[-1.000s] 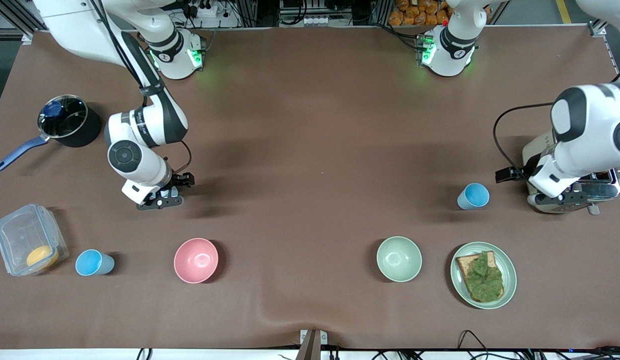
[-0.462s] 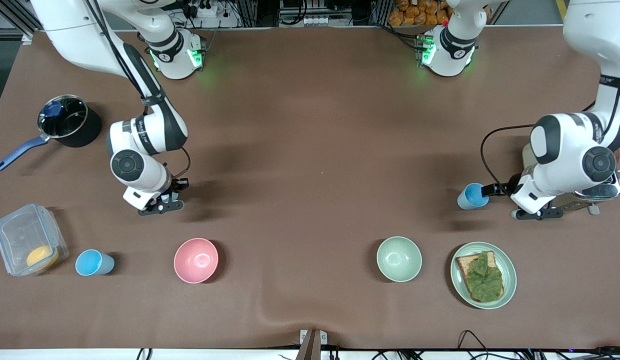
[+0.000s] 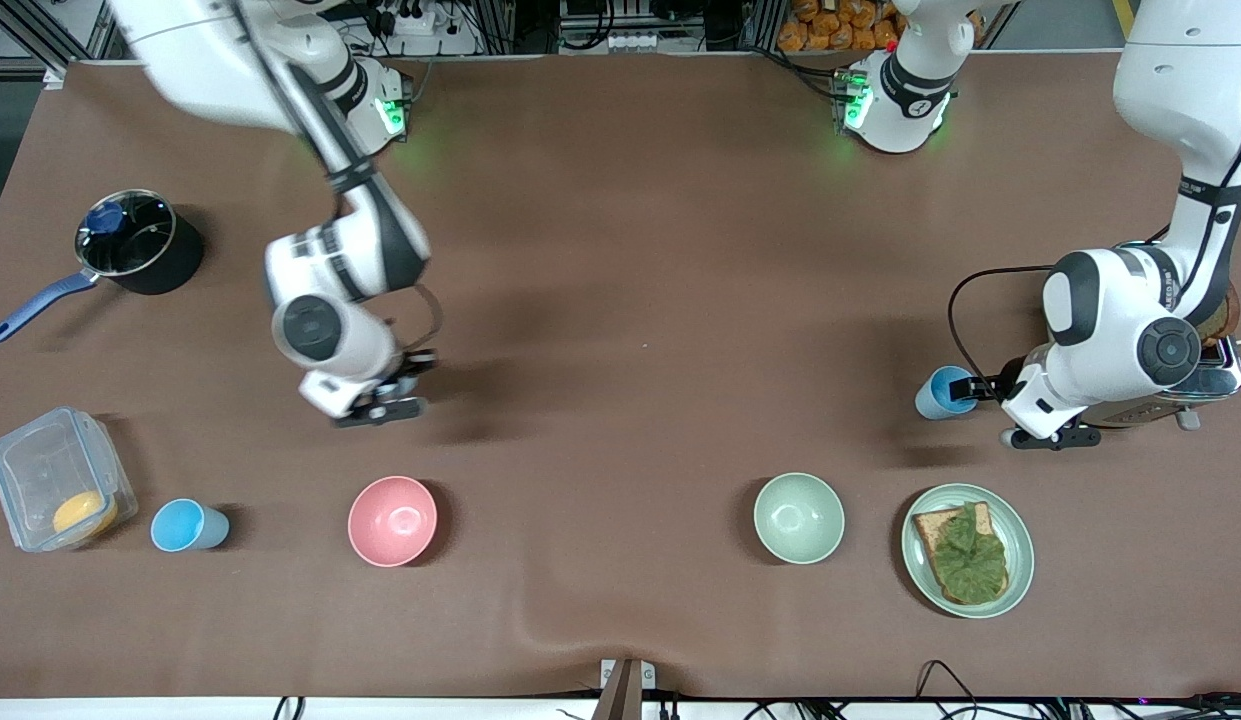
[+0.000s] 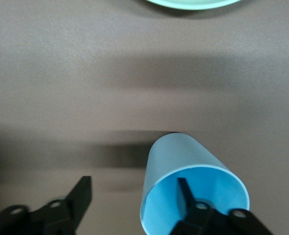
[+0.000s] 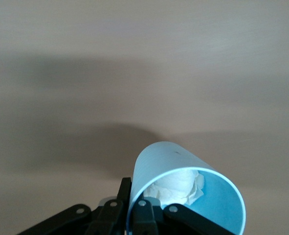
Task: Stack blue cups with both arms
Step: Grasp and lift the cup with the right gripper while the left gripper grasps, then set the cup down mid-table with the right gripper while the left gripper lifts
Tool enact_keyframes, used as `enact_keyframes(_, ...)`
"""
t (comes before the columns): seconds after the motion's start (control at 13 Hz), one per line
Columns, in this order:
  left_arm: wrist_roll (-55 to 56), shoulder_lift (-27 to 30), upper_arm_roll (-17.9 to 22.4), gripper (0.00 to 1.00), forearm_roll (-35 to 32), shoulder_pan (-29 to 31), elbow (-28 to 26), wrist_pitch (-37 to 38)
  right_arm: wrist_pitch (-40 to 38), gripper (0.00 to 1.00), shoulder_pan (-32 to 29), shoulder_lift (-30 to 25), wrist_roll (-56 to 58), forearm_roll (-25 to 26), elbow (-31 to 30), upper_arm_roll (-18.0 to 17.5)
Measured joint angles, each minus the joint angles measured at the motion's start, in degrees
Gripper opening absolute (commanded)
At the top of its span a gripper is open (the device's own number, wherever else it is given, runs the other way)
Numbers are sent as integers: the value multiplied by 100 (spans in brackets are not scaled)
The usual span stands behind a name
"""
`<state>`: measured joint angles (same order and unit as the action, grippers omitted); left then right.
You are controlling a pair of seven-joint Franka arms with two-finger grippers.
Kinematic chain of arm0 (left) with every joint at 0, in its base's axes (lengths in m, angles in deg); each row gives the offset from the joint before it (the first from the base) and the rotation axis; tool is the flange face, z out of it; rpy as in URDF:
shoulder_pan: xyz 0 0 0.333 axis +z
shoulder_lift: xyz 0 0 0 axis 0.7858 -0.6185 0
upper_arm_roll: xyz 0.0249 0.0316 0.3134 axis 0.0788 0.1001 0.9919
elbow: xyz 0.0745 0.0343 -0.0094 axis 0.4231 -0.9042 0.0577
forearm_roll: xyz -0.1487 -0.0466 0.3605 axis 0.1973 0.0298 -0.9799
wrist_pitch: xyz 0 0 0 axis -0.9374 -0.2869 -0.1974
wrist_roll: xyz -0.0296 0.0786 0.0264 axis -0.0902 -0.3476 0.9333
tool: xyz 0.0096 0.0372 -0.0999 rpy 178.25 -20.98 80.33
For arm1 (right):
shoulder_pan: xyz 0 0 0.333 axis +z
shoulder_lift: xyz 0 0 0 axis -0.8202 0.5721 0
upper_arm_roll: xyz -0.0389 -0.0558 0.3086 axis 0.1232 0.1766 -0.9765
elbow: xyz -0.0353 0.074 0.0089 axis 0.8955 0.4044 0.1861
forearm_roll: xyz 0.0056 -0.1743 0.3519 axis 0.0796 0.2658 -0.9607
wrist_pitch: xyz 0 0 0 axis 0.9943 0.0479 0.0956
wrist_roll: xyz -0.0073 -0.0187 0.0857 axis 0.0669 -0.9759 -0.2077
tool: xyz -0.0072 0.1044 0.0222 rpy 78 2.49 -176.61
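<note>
A sky-blue cup (image 3: 942,392) stands on the table toward the left arm's end, farther from the front camera than the plate. My left gripper (image 3: 980,385) is open at it. In the left wrist view one finger (image 4: 186,188) is inside the cup (image 4: 183,156) and the other finger (image 4: 83,193) is well outside it. My right gripper (image 3: 385,400) is over bare table, farther from the front camera than the pink bowl. In the right wrist view it (image 5: 134,196) is shut on the rim of a pale blue cup (image 5: 168,156) with white paper inside. That cup does not show in the front view.
Another blue cup (image 3: 188,526) stands beside a clear lidded box (image 3: 30,470) at the right arm's end. A pink bowl (image 3: 392,520), a pale green bowl (image 3: 798,517) and a plate (image 3: 1020,560) with toast lie nearer the front camera. A pot (image 3: 130,245) and a toaster (image 3: 1205,385) stand at the ends.
My right arm has moved toward the middle of the table. My left arm has swung in from over the toaster and brought its open gripper to the sky-blue cup.
</note>
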<state>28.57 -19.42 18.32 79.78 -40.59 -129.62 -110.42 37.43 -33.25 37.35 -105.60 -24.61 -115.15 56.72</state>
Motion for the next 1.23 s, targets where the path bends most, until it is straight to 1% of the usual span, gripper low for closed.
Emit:
enact_keyframes(0.15,38,-20,-4,0,0,-36,10,-3,18,0,823,176,-1145,-365,381,-17)
enact_keyframes(0.38,138,20,-8,0,0,-111,95,-8,52,0,1733,880,-2787,-426,1405,-18)
enact_keyframes(0.46,144,99,-8,0,0,-110,120,-3,92,0,1934,1162,-3095,-425,1685,-14)
enact_keyframes(0.54,147,224,-5,0,0,-103,128,35,259,0,2065,1389,-3251,-426,1836,-9)
enact_keyframes(0.62,148,396,-4,0,0,-92,130,145,525,0,2130,1568,-3310,-427,1903,-3)
enact_keyframes(0.69,150,583,-3,0,0,-81,132,279,508,0,2161,1610,-3345,-412,1963,19)
enact_keyframes(0.77,153,774,-2,0,0,-66,131,420,472,19,2174,1603,-3345,-412,1975,34)
enact_keyframes(0.85,160,954,1,0,0,-49,129,548,482,99,2177,1607,-3345,-413,1975,37)
enact_keyframes(1.08,325,1401,-10,0,26,-19,66,789,757,100,2197,1690,-3344,-421,1998,30)
enact_keyframes(1.23,460,1651,-106,0,158,-22,-70,836,731,100,2196,1672,-3340,-420,2120,71)
